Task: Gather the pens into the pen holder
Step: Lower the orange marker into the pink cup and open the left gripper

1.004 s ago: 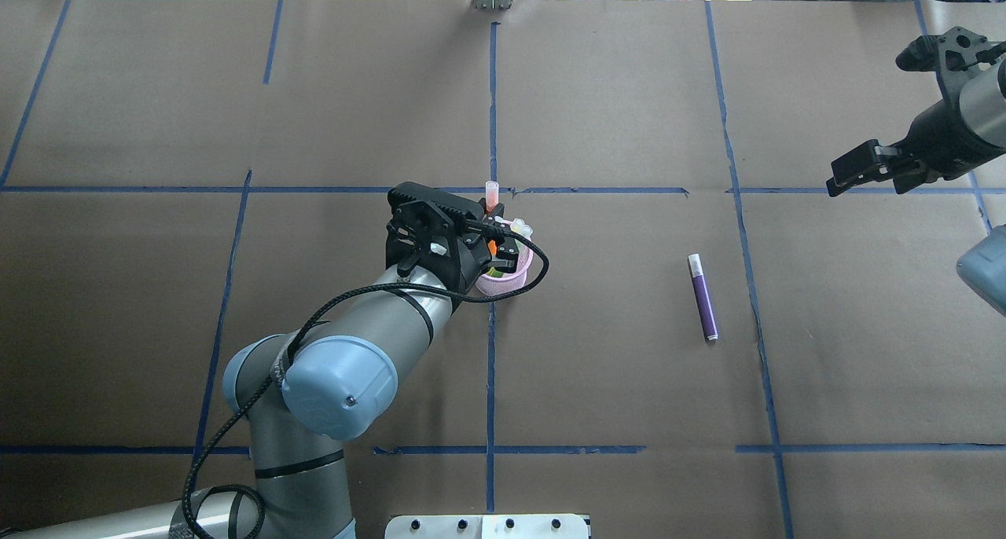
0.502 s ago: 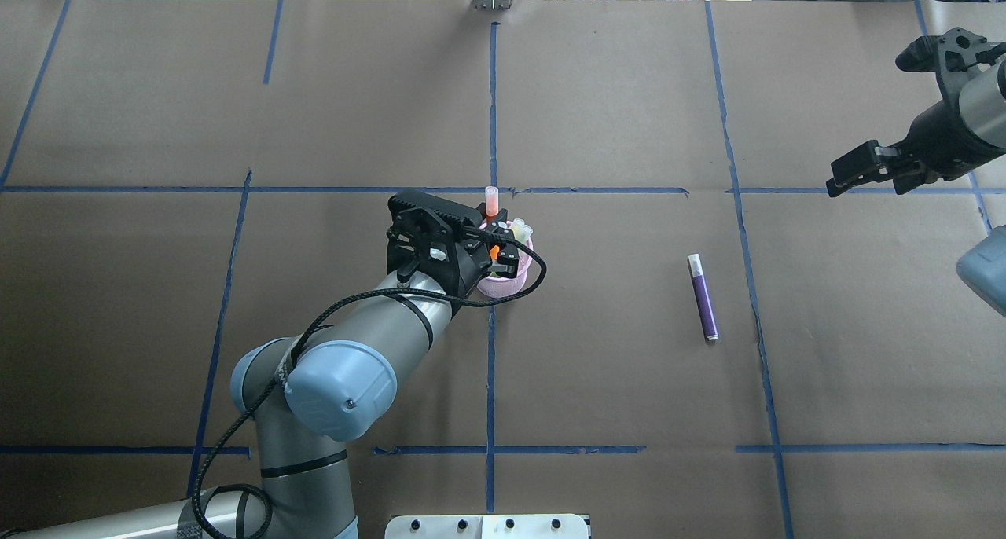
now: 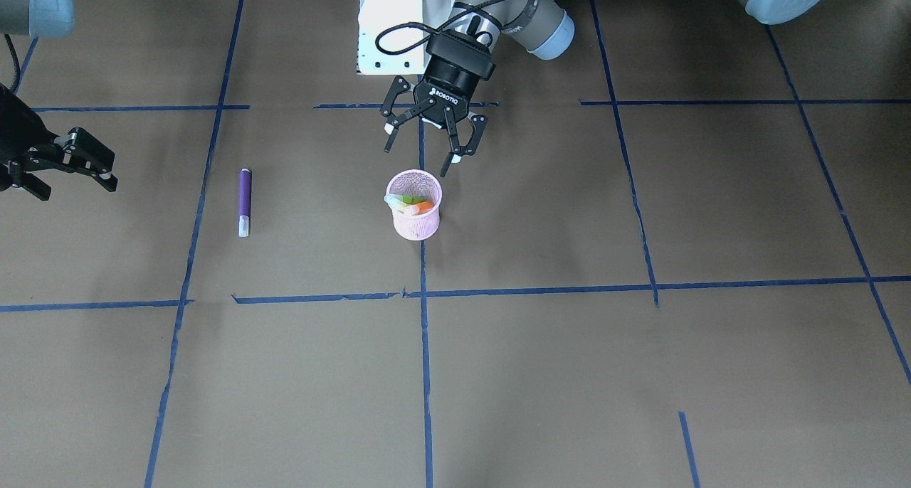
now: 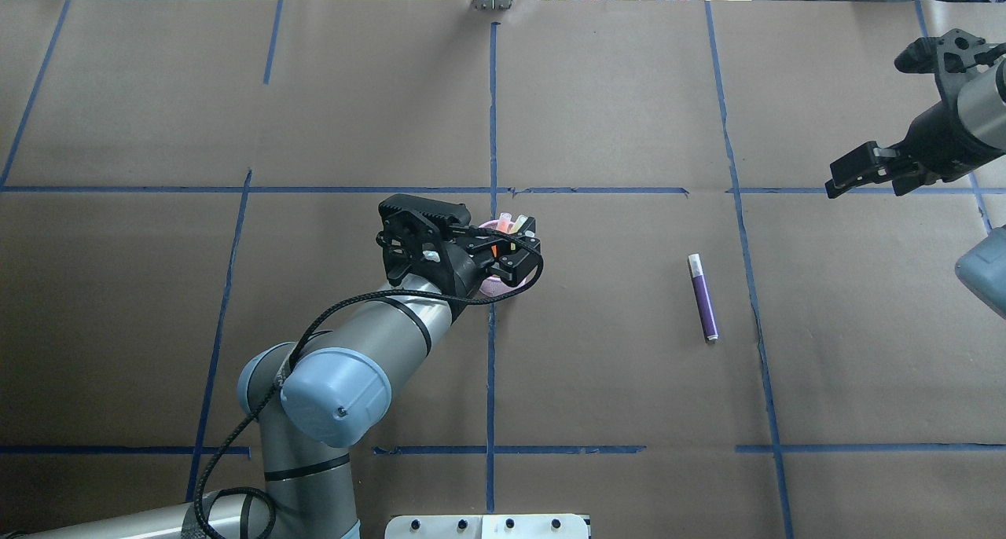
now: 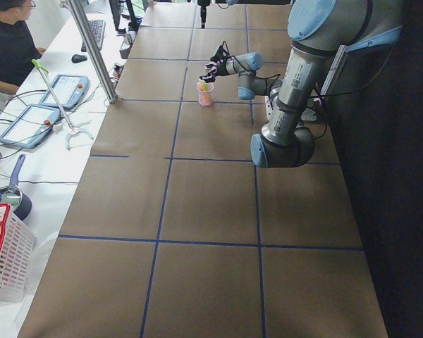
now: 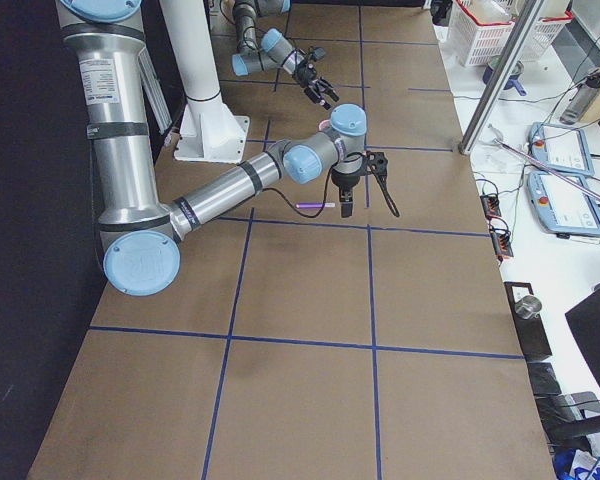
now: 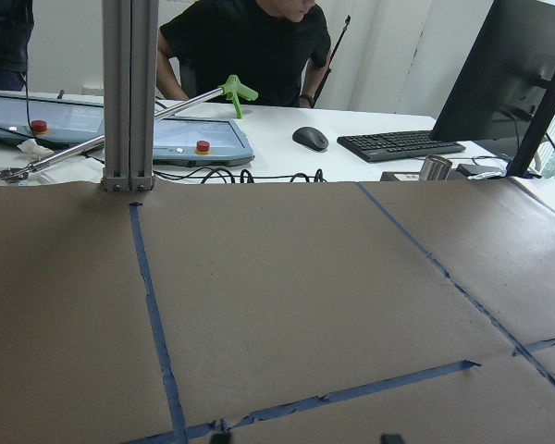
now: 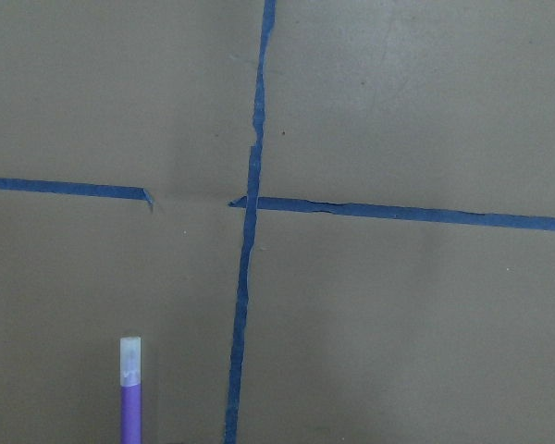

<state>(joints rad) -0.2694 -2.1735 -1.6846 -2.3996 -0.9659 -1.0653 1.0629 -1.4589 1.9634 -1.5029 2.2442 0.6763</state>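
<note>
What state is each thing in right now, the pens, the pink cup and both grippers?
Pink cup, upright on the table, two pens inside.
Orange pen, in the cup, leaning.
Green pen, in the cup, leaning.
Purple pen, flat on the table, outside the cup.
Left gripper, open, empty, raised near the cup.
Right gripper, open, empty, away from the purple pen.

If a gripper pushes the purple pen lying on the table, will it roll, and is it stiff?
The purple pen looks round and slim, so a sideways push would probably roll it. It lies straight, so it is likely stiff, and probably light.
</note>
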